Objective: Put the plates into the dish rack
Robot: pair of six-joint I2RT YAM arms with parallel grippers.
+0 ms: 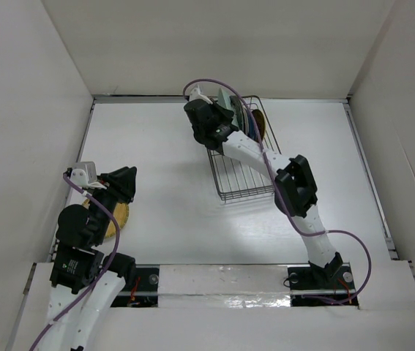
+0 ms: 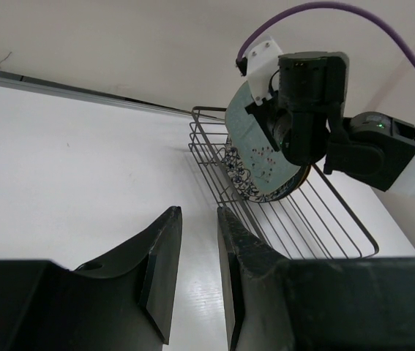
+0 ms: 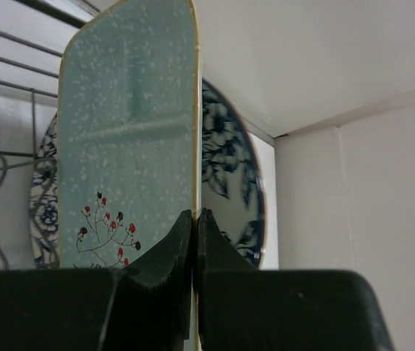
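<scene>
Right jaws: pinched tight on the thin rim of the mint-green plate, which they hold upright and edge-on.
Mint-green plate: at the far end of the dish rack, just in front of the blue-and-white floral plate standing there. Whether its lower edge sits between prongs is hidden.
Left jaws: slightly parted with nothing between them, well apart from the dish rack on its left.
Yellow plate: on the table under the left arm, well left of the dish rack and not yet loaded.
Risk, slip: the grip is on a narrow edge only, so the plate may pivot or drop.
Risk, knock: letting go off-slot could tip it against the floral plate.
Risk, rack: a sideways push may shove the light wire dish rack.
</scene>
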